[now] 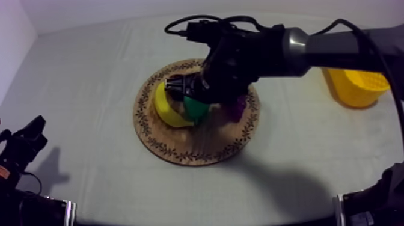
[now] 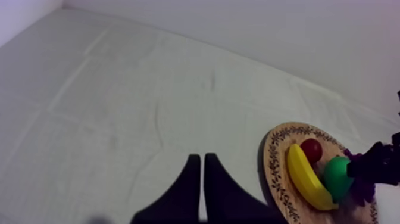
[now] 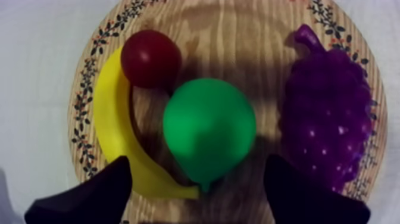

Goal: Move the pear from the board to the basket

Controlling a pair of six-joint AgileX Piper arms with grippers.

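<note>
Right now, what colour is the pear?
The pear is green; right wrist view shows it best.

We take this for a robot lab or test bench rather than a home or kitchen. The table is dressed in a plain grey-white cloth (image 1: 90,78), and bare white walls (image 2: 268,30) stand close behind and beside it. Two black robot arms are mounted at it: the left arm (image 1: 24,147) sits low at its side, and the right arm (image 1: 336,48) reaches over the middle. What lies on the cloth looks staged: glossy toy fruit (image 3: 208,128) on a round board (image 1: 180,153), and a yellow basket (image 1: 355,90) well apart from it.
</note>
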